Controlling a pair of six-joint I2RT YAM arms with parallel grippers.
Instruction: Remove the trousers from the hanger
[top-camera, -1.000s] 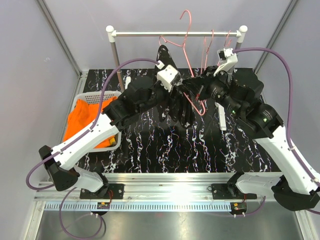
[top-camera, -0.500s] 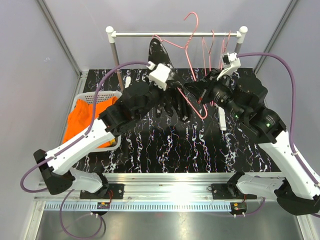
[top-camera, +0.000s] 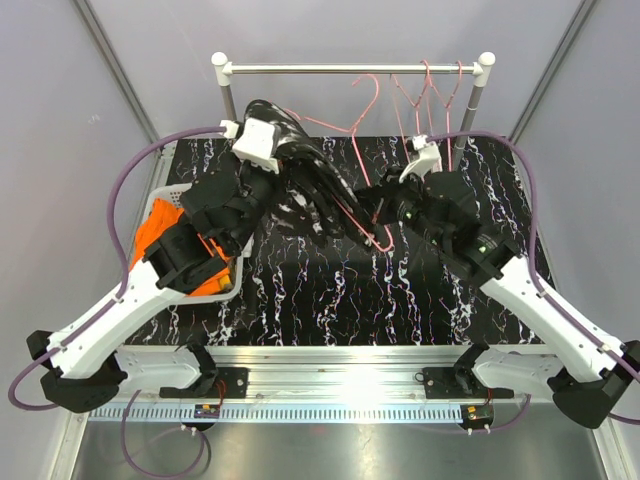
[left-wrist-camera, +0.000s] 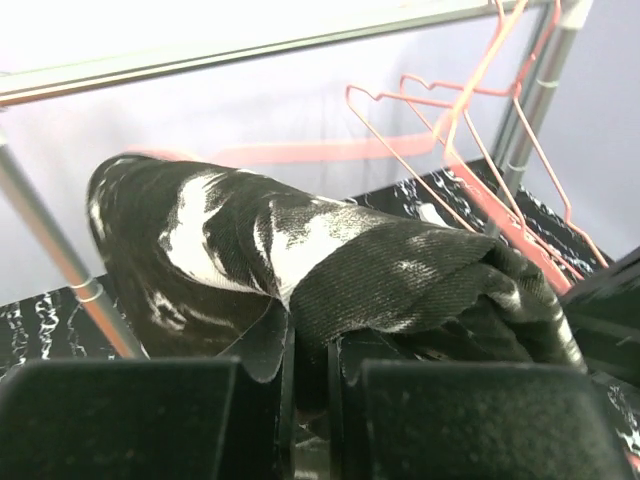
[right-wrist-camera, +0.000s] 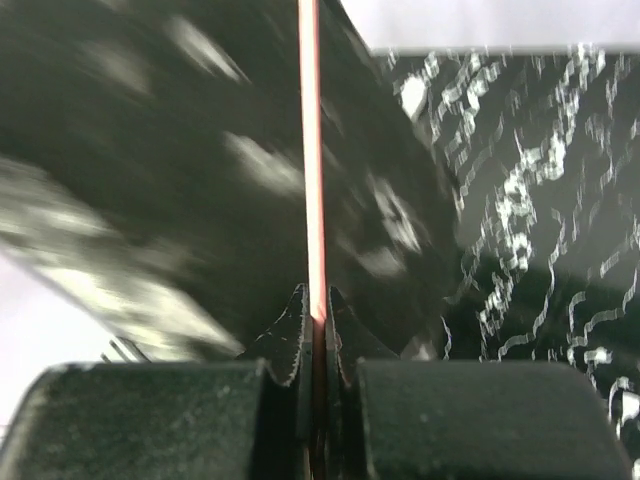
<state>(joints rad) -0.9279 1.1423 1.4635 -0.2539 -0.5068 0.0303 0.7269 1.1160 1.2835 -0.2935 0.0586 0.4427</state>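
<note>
Top view, upper centre: the black trousers with white splashes are held off the table. They are bunched into a dark band slanting from upper left down to the middle of the frame.

The upper end is taken in the left gripper, its fingers closed on a thick fold of the cloth. In the left wrist view the fold is seen rolled above the fingers. Twill weave is plain at the right; broad white smears are seen at left and centre.

The lower end is gathered about a pink hanger; whether it is threaded over the bar cannot be told. The right gripper is pinched tight on the hanger's wire, with the cloth blurred behind it.

A bright orange garment is seen in the white basket at the left of the frame. Spare pink hangers are hung on the rail at top.
</note>
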